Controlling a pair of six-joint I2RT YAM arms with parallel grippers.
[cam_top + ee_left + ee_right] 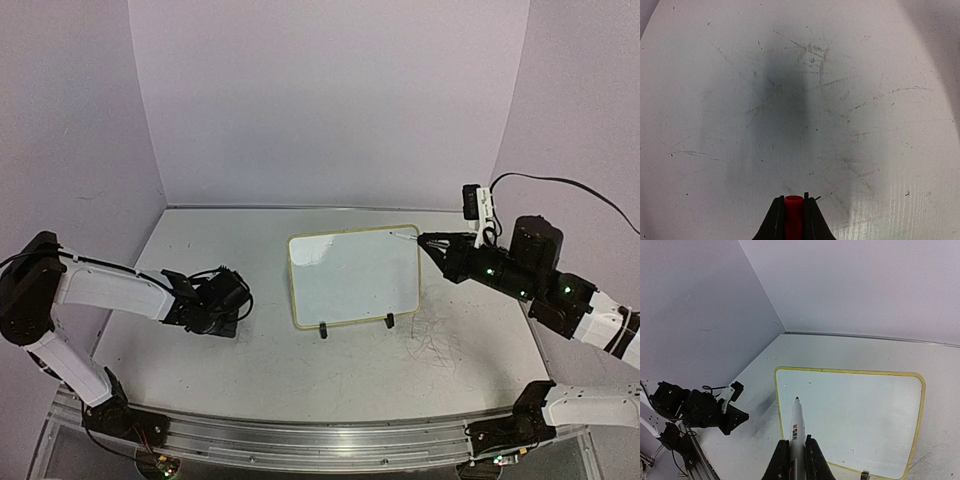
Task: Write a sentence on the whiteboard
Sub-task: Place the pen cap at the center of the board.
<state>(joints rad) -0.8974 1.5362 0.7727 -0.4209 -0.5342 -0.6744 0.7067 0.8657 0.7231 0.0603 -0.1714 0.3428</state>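
The whiteboard (352,278) sits mid-table with its long axis running left to right, and no red words show on it yet. The right gripper (428,241), pinching the marker (797,422), is nearer, at the board's far right corner with the tip aimed leftward across it (the left gripper (215,305), clamped on a small red piece (794,212), hangs well left).

Table (300,370): you're looking at a white top, scuffed and smudged with grey.
Whiteboard (352,278): it stands directly on the table, resting on two black feet (323,331) at its near edge.
Scribbles (435,345): thin dark lines on the table, just right of the whiteboard's near right corner.
Scratches (840,100): your left wrist view shows fine marks and a grey smear on the top; you can't place them against the whiteboard.
Rail (320,440): a metal strip along the table's edge, well nearer you than the whiteboard.
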